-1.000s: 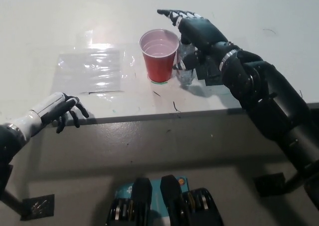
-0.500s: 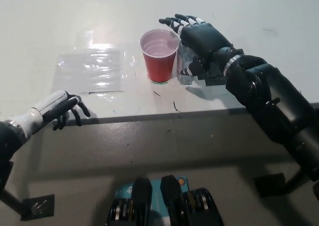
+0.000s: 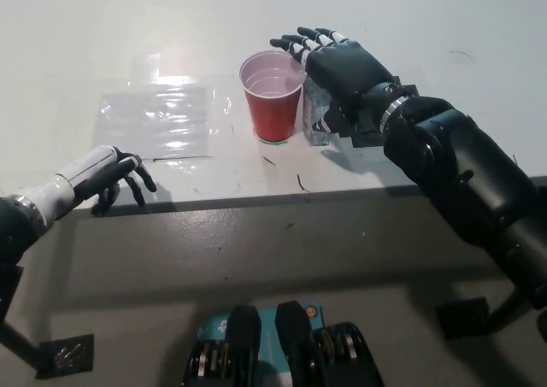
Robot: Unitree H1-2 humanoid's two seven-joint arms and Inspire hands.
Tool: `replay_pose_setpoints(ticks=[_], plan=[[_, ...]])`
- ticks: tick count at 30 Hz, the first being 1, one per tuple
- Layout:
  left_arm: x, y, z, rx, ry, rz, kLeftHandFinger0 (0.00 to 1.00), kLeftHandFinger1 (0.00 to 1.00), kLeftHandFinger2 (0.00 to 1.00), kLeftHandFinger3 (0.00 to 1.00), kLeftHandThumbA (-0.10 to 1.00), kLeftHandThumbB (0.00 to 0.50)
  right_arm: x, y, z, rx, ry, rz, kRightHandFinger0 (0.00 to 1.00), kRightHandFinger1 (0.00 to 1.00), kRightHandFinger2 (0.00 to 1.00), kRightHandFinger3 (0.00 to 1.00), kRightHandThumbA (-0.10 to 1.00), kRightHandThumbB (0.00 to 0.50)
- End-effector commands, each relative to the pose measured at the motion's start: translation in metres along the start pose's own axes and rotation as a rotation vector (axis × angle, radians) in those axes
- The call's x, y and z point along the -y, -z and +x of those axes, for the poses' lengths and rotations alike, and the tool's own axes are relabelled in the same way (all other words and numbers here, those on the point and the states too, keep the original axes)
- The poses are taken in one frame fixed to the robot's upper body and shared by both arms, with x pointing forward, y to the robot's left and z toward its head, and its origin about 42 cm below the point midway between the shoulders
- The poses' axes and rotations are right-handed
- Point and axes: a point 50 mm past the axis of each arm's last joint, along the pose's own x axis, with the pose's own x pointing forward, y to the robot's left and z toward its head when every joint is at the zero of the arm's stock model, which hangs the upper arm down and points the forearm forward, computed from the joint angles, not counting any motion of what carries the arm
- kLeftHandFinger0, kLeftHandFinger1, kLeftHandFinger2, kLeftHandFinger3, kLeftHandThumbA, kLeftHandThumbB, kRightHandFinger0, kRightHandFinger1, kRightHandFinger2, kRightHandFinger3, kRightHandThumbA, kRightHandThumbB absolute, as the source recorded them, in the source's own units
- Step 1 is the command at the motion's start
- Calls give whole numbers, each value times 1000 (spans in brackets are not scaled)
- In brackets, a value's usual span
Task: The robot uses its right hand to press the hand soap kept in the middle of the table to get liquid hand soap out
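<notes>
A clear hand soap bottle (image 3: 316, 114) stands right of a red cup (image 3: 273, 94) near the middle of the white table (image 3: 102, 28). My black right hand (image 3: 338, 62) lies flat over the bottle's top, fingers stretched toward the cup's rim, hiding the pump. Only the bottle's lower body shows under the palm. Pale liquid sits inside the cup. My white left hand (image 3: 107, 175) rests at the table's front edge on the left, fingers loosely curled and holding nothing.
A clear plastic sheet (image 3: 158, 118) lies flat on the table left of the cup. The table's front edge (image 3: 282, 201) runs across the middle of the view, with grey floor below it.
My right hand has come down and back a little over the bottle's top. The left hand shifted slightly at the table edge.
</notes>
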Motion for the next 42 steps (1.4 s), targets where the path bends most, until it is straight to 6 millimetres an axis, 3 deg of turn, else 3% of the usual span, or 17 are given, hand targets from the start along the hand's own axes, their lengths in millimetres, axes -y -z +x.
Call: replay_pose_setpoints(ticks=[1, 7, 9, 13, 23, 26, 30, 33, 36, 39, 42], plan=[[-31, -19, -4, 49, -46, 96, 116, 94, 368, 619, 1000, 321, -33, 7, -7, -28, -122, 22, 1000, 1000, 1000, 1000, 1000, 376], [-32, -19, -5, 55, -55, 88, 62, 75, 354, 602, 1000, 314, -49, 8, -10, -65, -128, 80, 1000, 1000, 1000, 1000, 1000, 376], [-33, -21, -5, 53, -55, 82, 66, 84, 370, 621, 1000, 314, -53, 10, -11, -70, -117, 85, 1000, 1000, 1000, 1000, 1000, 349], [-34, -20, -5, 60, -54, 77, 87, 69, 346, 614, 1000, 316, -63, 13, -13, -95, -105, 141, 1000, 1000, 1000, 1000, 1000, 357], [-35, -23, -5, 72, -65, 80, 54, 44, 321, 618, 1000, 328, -102, 18, -27, -133, -98, 205, 1000, 1000, 1000, 1000, 1000, 325], [-37, -24, -5, 75, -69, 90, 58, 41, 300, 614, 1000, 304, -109, 22, -27, -130, -107, 173, 1000, 1000, 1000, 1000, 1000, 354], [-40, -26, -5, 76, -75, 88, 30, 29, 301, 620, 1000, 319, -110, 25, -25, -134, -132, 138, 1000, 1000, 1000, 1000, 1000, 367], [-43, -29, -6, 73, -71, 86, 94, 37, 285, 614, 1000, 332, -112, 26, -22, -147, -161, 95, 1000, 1000, 1000, 1000, 1000, 420], [-47, -32, -4, 82, -76, 104, 84, 18, 266, 604, 1000, 324, -109, 27, -21, -150, -152, 82, 1000, 1000, 1000, 1000, 1000, 441], [-49, -35, -4, 86, -79, 106, 34, 24, 279, 595, 1000, 316, -105, 26, -20, -135, -144, 59, 1000, 1000, 1000, 1000, 1000, 416], [-51, -38, -3, 90, -83, 112, 50, 43, 303, 597, 1000, 334, -106, 25, -17, -125, -147, 31, 1000, 1000, 1000, 1000, 1000, 454]])
